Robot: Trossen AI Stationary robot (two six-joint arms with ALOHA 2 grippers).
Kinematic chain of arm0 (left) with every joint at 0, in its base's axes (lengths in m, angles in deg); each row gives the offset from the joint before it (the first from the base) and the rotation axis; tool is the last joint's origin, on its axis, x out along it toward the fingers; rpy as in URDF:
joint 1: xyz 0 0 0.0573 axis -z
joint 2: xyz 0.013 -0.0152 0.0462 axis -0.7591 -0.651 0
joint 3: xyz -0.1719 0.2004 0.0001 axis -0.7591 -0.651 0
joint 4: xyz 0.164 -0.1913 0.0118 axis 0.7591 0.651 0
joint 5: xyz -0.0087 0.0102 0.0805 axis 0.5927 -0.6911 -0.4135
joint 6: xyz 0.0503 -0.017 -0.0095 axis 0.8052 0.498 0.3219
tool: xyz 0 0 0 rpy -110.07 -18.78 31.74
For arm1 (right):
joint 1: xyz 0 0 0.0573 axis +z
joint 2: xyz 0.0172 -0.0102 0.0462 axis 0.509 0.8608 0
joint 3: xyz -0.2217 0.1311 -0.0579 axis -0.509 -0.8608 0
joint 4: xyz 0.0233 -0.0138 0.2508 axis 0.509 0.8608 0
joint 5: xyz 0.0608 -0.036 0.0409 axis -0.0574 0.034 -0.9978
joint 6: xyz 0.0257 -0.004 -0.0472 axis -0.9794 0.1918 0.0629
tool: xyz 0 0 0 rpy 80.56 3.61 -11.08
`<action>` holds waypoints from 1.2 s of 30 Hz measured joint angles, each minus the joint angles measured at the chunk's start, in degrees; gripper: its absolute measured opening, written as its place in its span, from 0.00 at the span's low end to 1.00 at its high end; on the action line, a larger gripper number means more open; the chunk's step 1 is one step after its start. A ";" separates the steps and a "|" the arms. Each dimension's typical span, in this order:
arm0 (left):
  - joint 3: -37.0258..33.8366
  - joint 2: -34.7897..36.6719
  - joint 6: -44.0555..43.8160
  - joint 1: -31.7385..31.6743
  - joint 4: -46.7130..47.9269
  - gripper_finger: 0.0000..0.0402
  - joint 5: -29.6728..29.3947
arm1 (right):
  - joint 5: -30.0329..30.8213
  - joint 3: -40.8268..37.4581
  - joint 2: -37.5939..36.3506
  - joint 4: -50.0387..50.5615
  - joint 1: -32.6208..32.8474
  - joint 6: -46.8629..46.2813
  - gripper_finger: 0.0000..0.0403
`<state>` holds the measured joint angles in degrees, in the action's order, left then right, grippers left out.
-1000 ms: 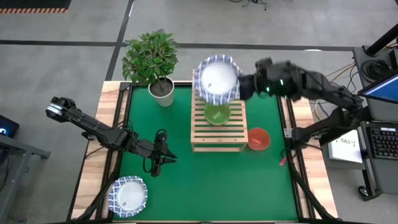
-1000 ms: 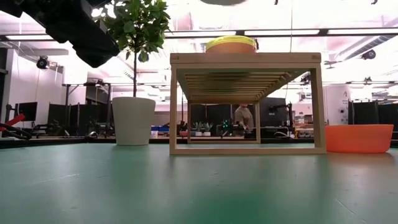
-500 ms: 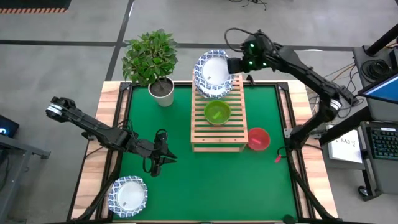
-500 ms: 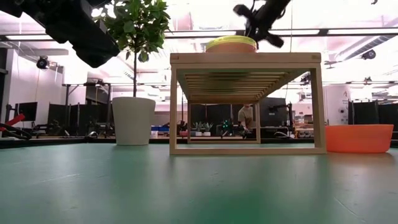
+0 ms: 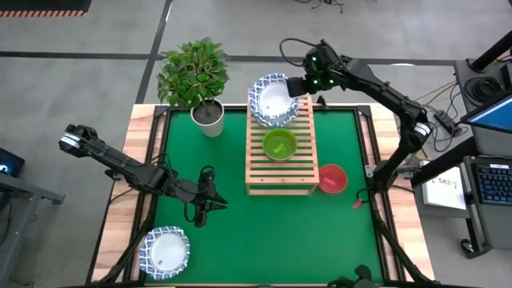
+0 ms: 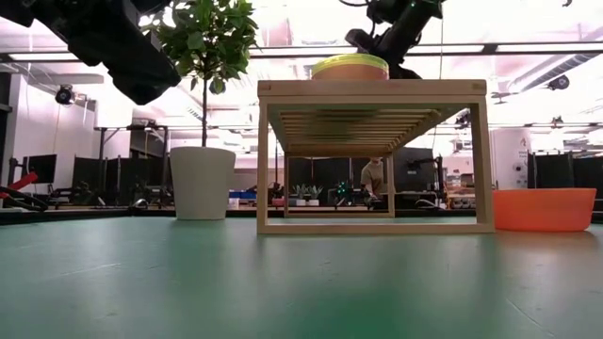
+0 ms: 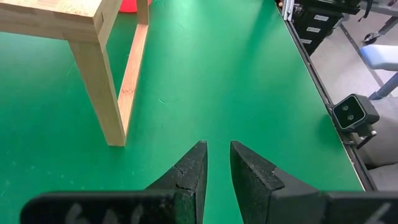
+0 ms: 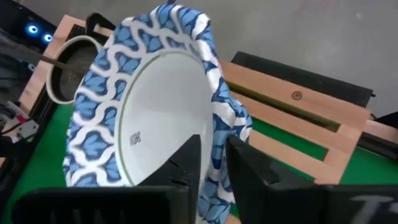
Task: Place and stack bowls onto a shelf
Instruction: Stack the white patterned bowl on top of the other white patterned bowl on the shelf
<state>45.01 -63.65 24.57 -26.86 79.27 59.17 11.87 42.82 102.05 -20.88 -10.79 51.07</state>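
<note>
My right gripper point(image 5: 298, 85) is opening on a white bowl with a blue patterned rim point(image 5: 272, 100), over the far end of the wooden slatted shelf point(image 5: 280, 174). A green bowl point(image 5: 279, 145) sits on the middle of the shelf. A red bowl point(image 5: 332, 178) rests on the mat right of the shelf. A second blue-rimmed bowl point(image 5: 165, 250) lies at the near left corner. My left gripper point(image 7: 217, 155) hovers over the mat left of the shelf, its fingers a narrow gap apart. My right gripper's parted fingers straddle the bowl's rim point(image 8: 216, 127) on the side toward the table's right, one finger inside the bowl and one outside. The fingers slant down from the right. The bowl is tilted over the shelf's far end; whether it touches the slats I cannot tell.
A potted plant in a white pot point(image 5: 210, 118) stands at the far left of the green mat point(image 5: 240, 240), close to the shelf's far end. A shelf leg point(image 7: 102, 87) stands just ahead of my left gripper. Wooden table borders run along both sides.
My right gripper has swung toward the table's far edge and come down, carrying the blue-rimmed bowl lower onto the shelf's far end and slightly left. In the low view the gripper has dropped into sight above the shelf. The left arm has kept still.
</note>
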 joint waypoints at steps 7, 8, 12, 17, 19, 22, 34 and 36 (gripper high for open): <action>0.00 0.00 -0.81 0.00 0.00 0.13 0.00 | 1.97 0.00 -1.45 0.57 -1.74 0.62 0.23; 0.00 0.00 -1.07 0.00 0.00 0.13 0.00 | 2.08 -0.01 -1.75 0.80 -2.16 0.85 0.23; -0.01 0.00 -1.70 0.00 -0.04 0.13 0.00 | 2.23 -0.02 -2.71 1.03 -3.19 2.40 0.24; -1.09 -0.02 -2.75 0.05 -1.35 0.13 -0.69 | 3.03 -0.02 -4.47 0.16 -2.63 8.27 0.23; -1.82 -0.02 -2.72 0.05 -3.30 0.13 -1.86 | 3.30 -0.02 -4.59 -2.79 -1.50 9.37 0.20; -2.40 -0.02 -2.47 0.03 -4.49 0.13 -2.88 | 3.08 -0.02 -4.02 -8.60 0.16 11.30 0.15; -2.47 -0.02 -3.17 0.94 -4.76 0.13 -2.97 | 3.12 -0.11 5.70 -15.53 0.89 13.43 0.02; -2.47 -0.02 -3.37 1.06 -4.76 0.13 -2.97 | 3.13 -0.11 6.63 -15.94 0.87 13.50 0.02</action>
<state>42.54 -63.67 21.21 -25.80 74.51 56.19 14.99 42.71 108.67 -36.82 -9.92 64.57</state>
